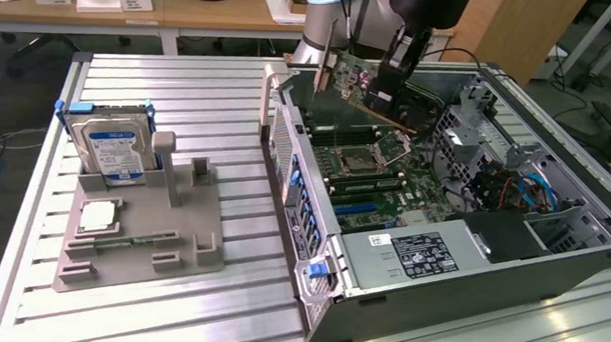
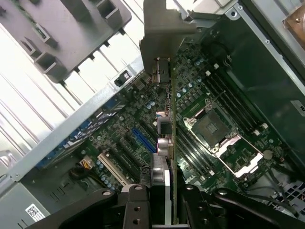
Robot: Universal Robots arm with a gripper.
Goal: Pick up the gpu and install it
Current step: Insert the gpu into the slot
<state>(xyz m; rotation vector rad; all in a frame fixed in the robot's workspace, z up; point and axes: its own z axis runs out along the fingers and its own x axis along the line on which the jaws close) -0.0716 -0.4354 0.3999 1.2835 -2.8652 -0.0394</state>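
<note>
The gpu point(image 1: 350, 77) hangs in the air above the open computer case point(image 1: 471, 271), pinched by the gripper point(image 2: 162, 195), whose fingers point(image 2: 136, 205) are pressed against its two flat faces. In the exterior view the card sits tilted, with its long lower edge sloping down toward the exterior view's right, over the far end of the motherboard point(image 1: 390, 189) and clear of it. In the wrist view the card shows edge-on, its silvery metal end bracket point(image 2: 164, 28) being the end farthest from the gripper, near the case's rear wall. Below the card lie the empty CPU socket point(image 2: 209, 129) with its open lever frame, rows of memory slots beside it, and a blue expansion slot point(image 2: 143, 138). The case lies on its side on a slatted aluminium table point(image 1: 183, 82). Well apart from the case, toward the exterior view's left, a grey parts holder point(image 1: 140, 232) carries an upright hard drive point(image 1: 113, 151) with a blue-white label and a small square silver chip point(image 1: 99, 215)
</note>
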